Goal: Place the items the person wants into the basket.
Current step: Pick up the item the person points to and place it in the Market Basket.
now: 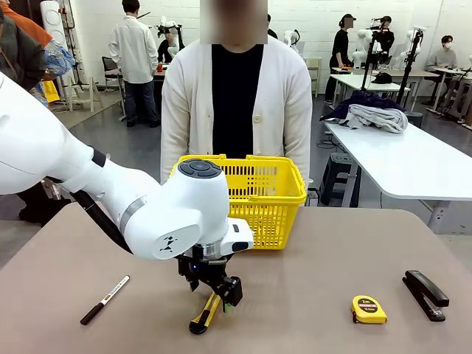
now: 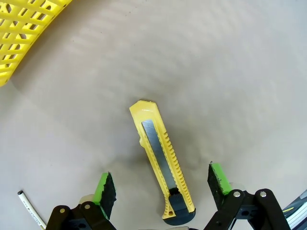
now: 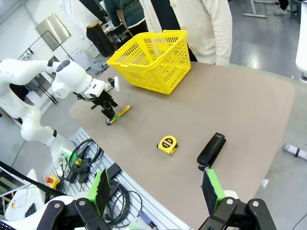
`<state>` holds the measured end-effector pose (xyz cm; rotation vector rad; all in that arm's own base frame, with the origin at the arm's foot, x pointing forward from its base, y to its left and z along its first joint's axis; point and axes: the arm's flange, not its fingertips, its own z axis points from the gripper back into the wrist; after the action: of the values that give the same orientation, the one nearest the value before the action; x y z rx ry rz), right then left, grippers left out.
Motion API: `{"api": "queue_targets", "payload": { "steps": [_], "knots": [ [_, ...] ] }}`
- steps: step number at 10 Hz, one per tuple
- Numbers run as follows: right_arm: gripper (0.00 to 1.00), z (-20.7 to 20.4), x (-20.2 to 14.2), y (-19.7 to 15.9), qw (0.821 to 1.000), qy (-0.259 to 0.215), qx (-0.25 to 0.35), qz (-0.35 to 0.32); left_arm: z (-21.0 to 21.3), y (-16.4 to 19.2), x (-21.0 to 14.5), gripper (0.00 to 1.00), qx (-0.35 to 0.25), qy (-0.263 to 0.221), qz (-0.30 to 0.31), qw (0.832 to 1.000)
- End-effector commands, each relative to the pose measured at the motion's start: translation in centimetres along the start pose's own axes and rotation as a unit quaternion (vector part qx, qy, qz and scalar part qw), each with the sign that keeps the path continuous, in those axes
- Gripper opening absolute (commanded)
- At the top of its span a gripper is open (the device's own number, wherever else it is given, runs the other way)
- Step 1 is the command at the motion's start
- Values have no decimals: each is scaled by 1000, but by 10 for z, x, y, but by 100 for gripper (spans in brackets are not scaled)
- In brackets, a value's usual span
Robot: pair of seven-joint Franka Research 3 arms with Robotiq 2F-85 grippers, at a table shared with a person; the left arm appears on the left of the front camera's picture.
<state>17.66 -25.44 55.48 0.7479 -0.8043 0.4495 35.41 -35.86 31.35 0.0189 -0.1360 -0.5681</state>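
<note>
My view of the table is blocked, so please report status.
Left gripper open, astride utility knife, not gripping. Right gripper open, raised, holding nothing. Basket beyond knife, nothing between.

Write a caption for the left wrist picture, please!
Open left end effector above a yellow-and-black plastic utility knife lying on the beige table.

The place looks like a robotics laboratory in a large open hall. A white robot arm (image 1: 74,173) is mounted at a brown table (image 1: 310,280), and beside the table edge lie cables (image 3: 84,153) and a red button on a yellow box (image 3: 49,181). Behind the person (image 1: 236,103) there are long white tables (image 1: 413,162) on a grey floor (image 1: 125,140), and other people stand there, one in a white coat (image 1: 133,51).
</note>
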Motion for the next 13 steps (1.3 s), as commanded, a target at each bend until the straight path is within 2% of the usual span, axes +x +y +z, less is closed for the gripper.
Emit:
{"api": "queue_targets", "payload": {
  "steps": [1,3,4,5,6,7,8,10,11,12,13],
  "knots": [
    [100,0,1,-1,1000,-9,5,5,-7,-7,5,100,10,-15,16,1000],
    [100,0,1,-1,1000,-9,5,5,-12,-7,4,100,6,-12,17,1000],
    [100,0,1,-1,1000,-9,5,5,-13,-7,4,91,6,-16,14,1000],
    [100,0,1,-1,1000,-9,5,5,-14,-7,3,52,4,-16,12,1000],
    [100,0,1,-1,1000,-9,5,5,-14,-8,3,44,4,-17,12,1000],
    [100,0,1,-1,1000,-9,5,5,-14,-8,3,5,4,-19,12,1000],
    [100,0,1,-1,1000,-9,5,5,-13,-8,2,0,5,-20,11,1000],
    [100,0,1,-1,1000,-9,5,5,-14,-9,2,0,4,-20,13,1000],
    [100,0,1,-1,1000,-9,5,5,-14,-9,1,9,5,-18,12,1000],
    [100,0,1,-1,1000,-9,5,5,-13,-9,2,0,4,-18,13,1000],
    [100,0,1,-1,1000,-9,5,5,-13,-9,2,0,4,-18,12,1000]
  ]
}}
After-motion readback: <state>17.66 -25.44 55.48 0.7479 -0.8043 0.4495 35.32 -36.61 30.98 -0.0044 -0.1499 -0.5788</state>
